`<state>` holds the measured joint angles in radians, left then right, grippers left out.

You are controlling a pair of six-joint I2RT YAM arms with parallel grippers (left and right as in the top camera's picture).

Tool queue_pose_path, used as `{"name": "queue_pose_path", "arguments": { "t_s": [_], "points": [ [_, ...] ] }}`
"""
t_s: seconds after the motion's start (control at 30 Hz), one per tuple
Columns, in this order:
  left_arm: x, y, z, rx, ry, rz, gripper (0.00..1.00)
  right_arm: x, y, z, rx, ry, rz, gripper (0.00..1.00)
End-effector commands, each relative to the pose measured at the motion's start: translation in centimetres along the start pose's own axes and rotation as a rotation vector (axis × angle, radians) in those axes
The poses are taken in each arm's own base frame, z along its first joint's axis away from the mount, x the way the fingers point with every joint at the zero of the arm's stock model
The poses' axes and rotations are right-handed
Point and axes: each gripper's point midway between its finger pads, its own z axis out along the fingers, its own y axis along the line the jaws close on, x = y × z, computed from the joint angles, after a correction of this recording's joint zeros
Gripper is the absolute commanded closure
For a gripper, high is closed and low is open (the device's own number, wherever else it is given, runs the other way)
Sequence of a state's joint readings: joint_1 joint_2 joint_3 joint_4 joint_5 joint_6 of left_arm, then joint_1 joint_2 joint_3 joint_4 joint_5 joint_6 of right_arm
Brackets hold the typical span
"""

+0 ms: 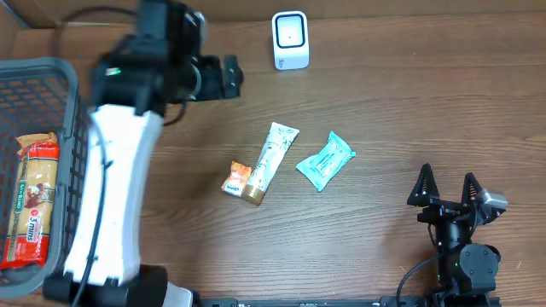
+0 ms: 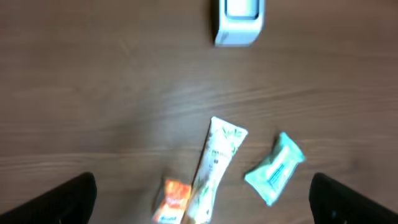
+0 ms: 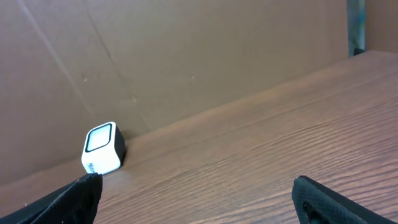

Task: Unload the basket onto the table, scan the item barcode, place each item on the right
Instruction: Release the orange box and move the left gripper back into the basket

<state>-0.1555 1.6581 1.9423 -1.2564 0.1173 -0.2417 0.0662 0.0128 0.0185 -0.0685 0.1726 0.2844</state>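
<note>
Three items lie mid-table: a white tube [image 1: 271, 159] [image 2: 214, 163], a small orange packet [image 1: 235, 178] [image 2: 171, 200] touching its lower end, and a teal wipes pack [image 1: 325, 160] [image 2: 275, 168] to the right. The white barcode scanner [image 1: 290, 39] [image 2: 239, 20] [image 3: 102, 148] stands at the back edge. My left gripper [image 1: 230, 77] [image 2: 202, 199] hovers high at the back left, open and empty, its wrist view looking down on the items. My right gripper [image 1: 447, 188] [image 3: 196, 199] rests open and empty at the front right.
A grey basket [image 1: 56, 72] stands at the left edge with a red-and-tan package [image 1: 32, 200] inside. A brown cardboard wall [image 3: 186, 56] runs behind the scanner.
</note>
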Motion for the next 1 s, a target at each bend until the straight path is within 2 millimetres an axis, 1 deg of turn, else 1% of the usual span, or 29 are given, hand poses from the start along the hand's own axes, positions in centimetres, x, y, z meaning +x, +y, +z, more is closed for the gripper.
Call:
{"name": "queue_pose_path", "arguments": {
  "t_s": [0.0,0.07,0.1,0.2,0.27,0.33,0.4,0.47,0.53,0.6,0.73,0.83,0.97],
  "points": [
    [-4.0,2.3,-10.3,-0.068,-0.233,0.04,0.0,0.1,-0.2,0.0,0.007,-0.007,0.003,0.0],
    [-4.6,5.0,-13.3,-0.131,-0.292,-0.026,0.0,0.1,-0.2,0.0,0.007,-0.008,0.003,0.0],
    [-4.7,6.4,-14.4,-0.16,-0.312,-0.066,0.0,0.1,-0.2,0.0,0.007,-0.008,0.003,0.0],
    [-4.2,12.6,-17.8,-0.287,-0.372,-0.27,0.0,0.1,-0.2,0.0,0.007,-0.008,0.003,0.0],
    [-3.1,17.0,-19.7,-0.378,-0.402,-0.419,0.0,0.1,-0.2,0.0,0.007,-0.008,0.003,0.0],
    [-1.8,20.9,-21.3,-0.452,-0.425,-0.559,0.0,0.1,-0.2,0.0,0.007,-0.008,0.003,0.0],
    [-0.2,24.0,-22.5,-0.515,-0.436,-0.675,0.0,0.1,-0.2,0.0,0.007,-0.007,0.003,0.0],
    [1.5,26.5,-23.2,-0.563,-0.43,-0.764,0.01,0.1,-0.2,0.0,0.007,-0.008,0.003,0.0],
    [3.1,28.4,-23.2,-0.598,-0.398,-0.826,0.0,0.1,-0.2,0.0,0.007,-0.007,0.003,0.0],
    [5.1,30.0,-22.5,-0.631,-0.341,-0.887,0.0,0.1,-0.2,0.0,0.007,-0.007,0.003,0.0],
    [8.7,32.8,-19.8,-0.681,-0.195,-0.933,0.0,0.1,-0.2,0.0,0.007,-0.007,0.003,0.0],
    [9.9,34.0,-17.4,-0.673,-0.112,-0.888,0.02,0.1,-0.2,0.0,0.007,-0.007,0.003,0.0],
    [11.0,35.5,-14.6,-0.66,-0.027,-0.762,0.0,0.1,-0.2,0.0,0.007,-0.008,0.003,0.0]
  ]
}}
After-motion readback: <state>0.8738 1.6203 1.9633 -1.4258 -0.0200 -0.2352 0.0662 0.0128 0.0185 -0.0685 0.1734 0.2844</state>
